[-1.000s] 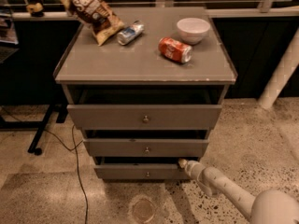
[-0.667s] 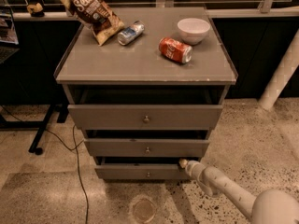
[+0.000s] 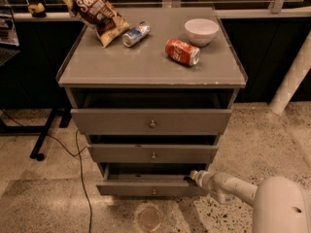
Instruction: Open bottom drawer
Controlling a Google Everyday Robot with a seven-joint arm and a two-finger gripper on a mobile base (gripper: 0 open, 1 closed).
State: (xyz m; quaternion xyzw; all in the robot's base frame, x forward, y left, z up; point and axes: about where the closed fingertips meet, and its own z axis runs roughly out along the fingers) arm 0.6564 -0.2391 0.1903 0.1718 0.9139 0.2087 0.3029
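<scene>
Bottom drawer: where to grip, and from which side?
Probably the small round knob centred on the bottom drawer front, approached straight from the front, since it juts out from the thin panel. The hand is at the panel's upper right corner as seen.

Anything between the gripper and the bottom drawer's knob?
Camera view: only bare front panel of the bottom drawer. The gripper is at its upper right edge, the knob lower left of it.

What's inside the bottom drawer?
Only a dark strip shows behind the bottom drawer front; nothing visible in it. The middle drawer covers the rest. The gripper sits at the front's top right edge.
</scene>
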